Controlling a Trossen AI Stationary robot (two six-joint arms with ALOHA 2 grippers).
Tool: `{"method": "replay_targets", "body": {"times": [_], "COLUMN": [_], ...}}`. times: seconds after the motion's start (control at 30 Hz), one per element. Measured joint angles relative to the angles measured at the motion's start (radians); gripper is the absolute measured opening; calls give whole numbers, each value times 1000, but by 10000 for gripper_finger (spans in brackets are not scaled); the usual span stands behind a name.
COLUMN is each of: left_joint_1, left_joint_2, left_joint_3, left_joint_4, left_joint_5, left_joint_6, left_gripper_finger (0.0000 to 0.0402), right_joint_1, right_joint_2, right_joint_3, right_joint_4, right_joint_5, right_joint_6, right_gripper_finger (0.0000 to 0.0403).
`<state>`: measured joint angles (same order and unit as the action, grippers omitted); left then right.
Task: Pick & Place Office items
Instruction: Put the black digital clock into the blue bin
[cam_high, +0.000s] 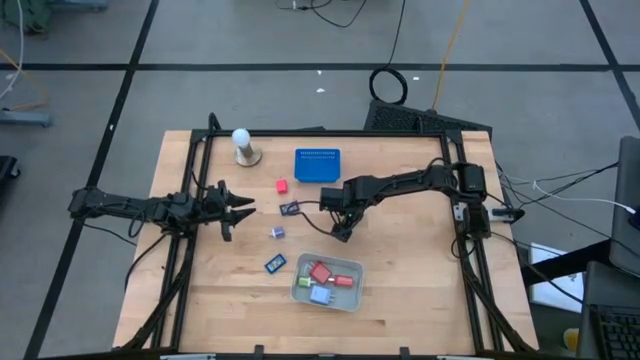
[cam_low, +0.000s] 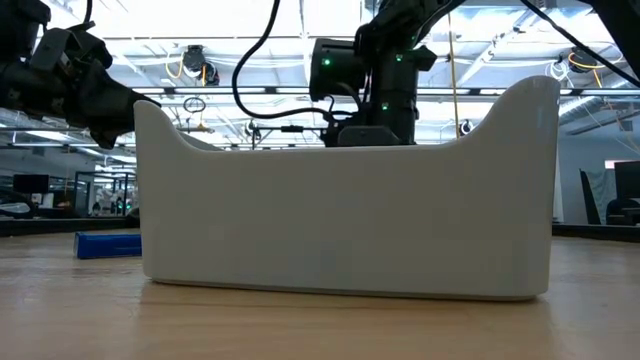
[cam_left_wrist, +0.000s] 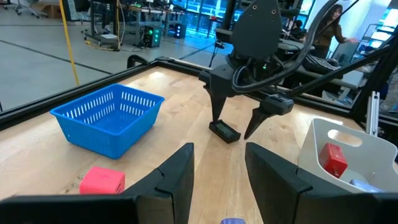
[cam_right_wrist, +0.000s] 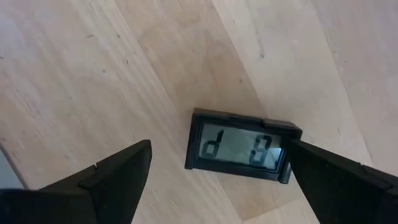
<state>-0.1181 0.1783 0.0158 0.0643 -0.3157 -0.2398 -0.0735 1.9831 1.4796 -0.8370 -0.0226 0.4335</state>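
Note:
A small black clock (cam_right_wrist: 239, 147) with a grey display lies flat on the wooden table. My right gripper (cam_right_wrist: 221, 155) points down over it, open wide, with one finger on each side of its length; the left wrist view shows the same gripper (cam_left_wrist: 234, 127) over the clock (cam_left_wrist: 224, 131). Loose on the table lie a red block (cam_high: 282, 186), a black piece (cam_high: 290, 208), a purple piece (cam_high: 278, 233) and a blue-black piece (cam_high: 275, 264). My left gripper (cam_high: 235, 208) waits level at the table's left, its fingers a little apart around nothing. My right gripper has one finger (cam_right_wrist: 323, 171) right at the clock's short end (cam_right_wrist: 287, 152), and I cannot tell whether it touches it. The other finger stands clear of the clock. The clock lies flat on the table.
A white tray (cam_high: 300, 290) near the front holds red, green and blue pieces. It fills the low view as a white wall (cam_low: 345, 200) and hides my right gripper's fingers there. A blue perforated basket (cam_high: 317, 165) and a white ball on a stand (cam_high: 242, 147) sit at the back.

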Motion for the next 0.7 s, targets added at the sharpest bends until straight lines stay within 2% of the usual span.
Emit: {"method": "replay_targets", "body": {"times": [0.7], "left_joint_1": [0], "left_joint_2": [0], "left_joint_3": [0], "left_joint_4": [0], "left_joint_5": [0], "left_joint_6": [0], "left_gripper_finger": [145], "right_joint_1": [-25], "right_joint_2": [0], "right_joint_3": [0], "right_joint_4": [0], "right_joint_5": [2], "right_joint_6": [40], "right_gripper_finger": [370]}}
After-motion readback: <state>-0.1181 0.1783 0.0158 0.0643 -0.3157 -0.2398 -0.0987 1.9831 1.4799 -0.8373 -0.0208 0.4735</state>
